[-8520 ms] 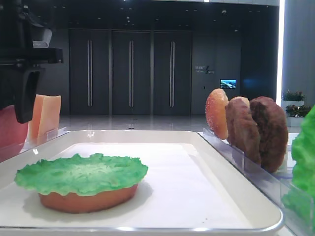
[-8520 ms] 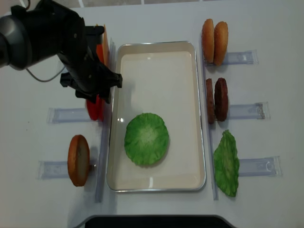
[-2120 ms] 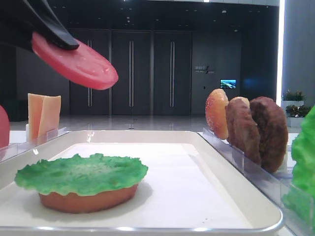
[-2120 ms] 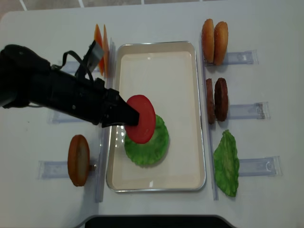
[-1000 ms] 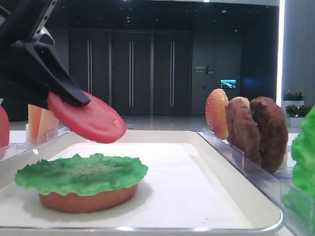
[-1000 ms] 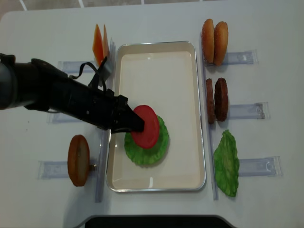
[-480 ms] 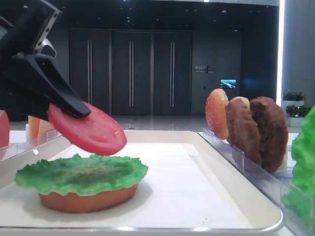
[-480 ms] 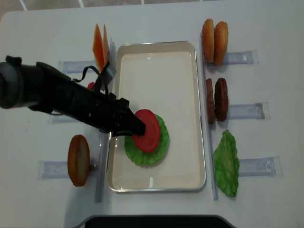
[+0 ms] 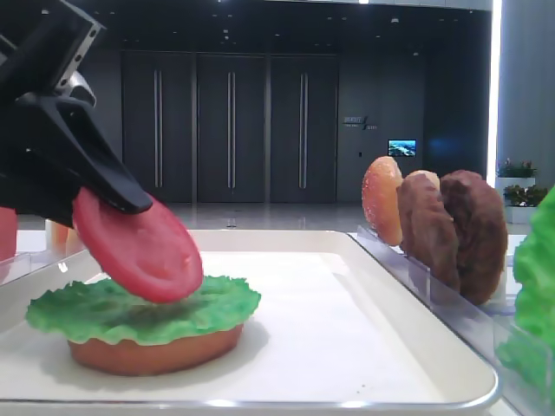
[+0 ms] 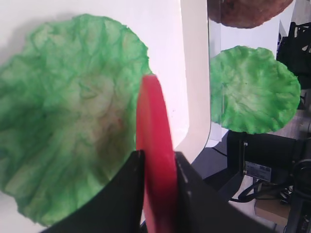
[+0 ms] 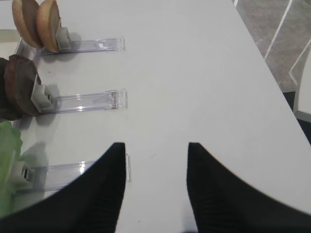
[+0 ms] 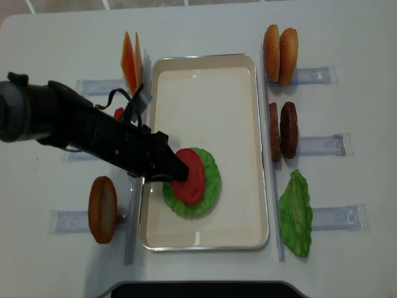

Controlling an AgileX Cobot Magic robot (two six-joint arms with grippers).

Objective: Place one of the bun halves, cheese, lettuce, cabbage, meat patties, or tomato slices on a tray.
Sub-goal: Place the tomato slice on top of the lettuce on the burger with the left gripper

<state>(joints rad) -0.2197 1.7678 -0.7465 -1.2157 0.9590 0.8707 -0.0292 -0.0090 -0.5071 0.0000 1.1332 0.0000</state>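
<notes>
On the far left of the overhead view a bun half is seen standing in a clear holder, with cheese farther up. The left gripper is reached across the white tray; a tomato slice is seen between its jaws, tilted, its lower edge resting on or just above the lettuce, which lies on another bun half inside the tray. The jaws are closed on the slice, which is not yet let go. If it is released at this tilt, the slice could be tipped off centre or slid off the ruffled leaf. To the right, beyond the tray rim, meat patties and a spare lettuce leaf are racked, well clear. The right gripper is parked with jaws apart, empty.
</notes>
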